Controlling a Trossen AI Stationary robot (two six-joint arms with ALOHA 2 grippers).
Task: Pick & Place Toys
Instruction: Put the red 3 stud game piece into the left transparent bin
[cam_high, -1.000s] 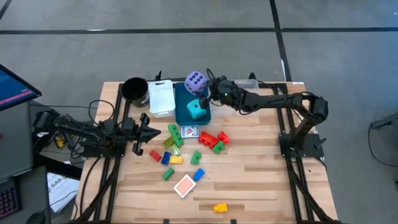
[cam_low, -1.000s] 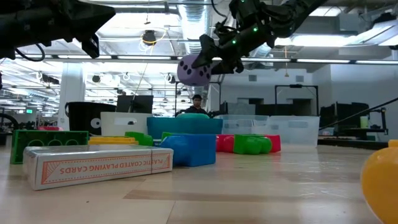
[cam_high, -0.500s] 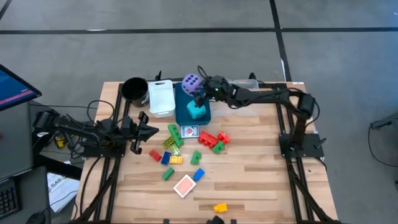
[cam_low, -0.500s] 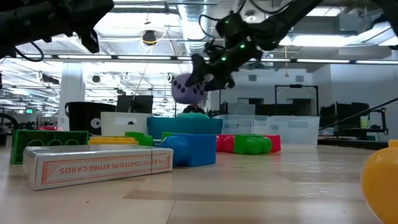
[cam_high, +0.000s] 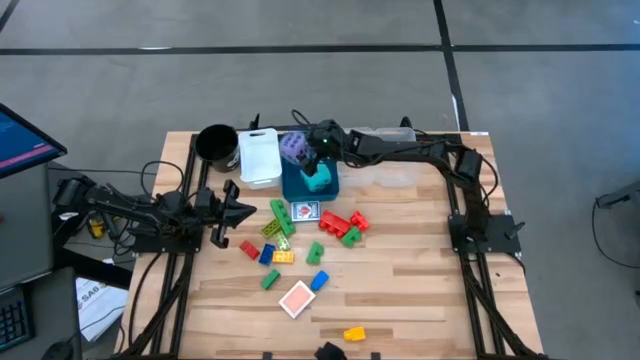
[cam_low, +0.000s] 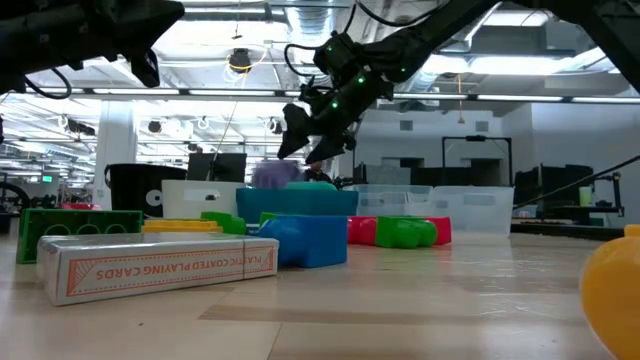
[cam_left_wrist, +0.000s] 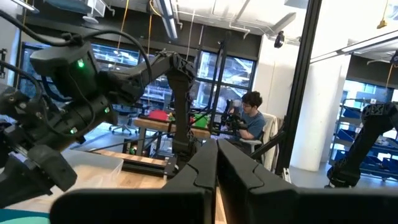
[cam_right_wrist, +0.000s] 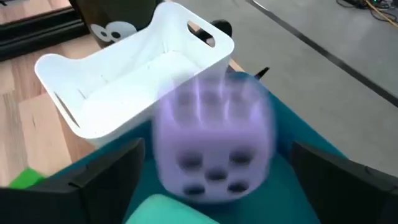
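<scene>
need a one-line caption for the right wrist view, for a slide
Right tool's open fingers flank the purple die above the blue bin, white bin beside it.

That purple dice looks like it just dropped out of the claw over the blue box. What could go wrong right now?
The purple dice is loose between the open right pincer fingers, above the blue bin. It sits near the bin's edge next to the white bin, so it might bounce out or land there. A cyan dice already lies in the blue bin; the purple one could strike it and roll off.
</scene>
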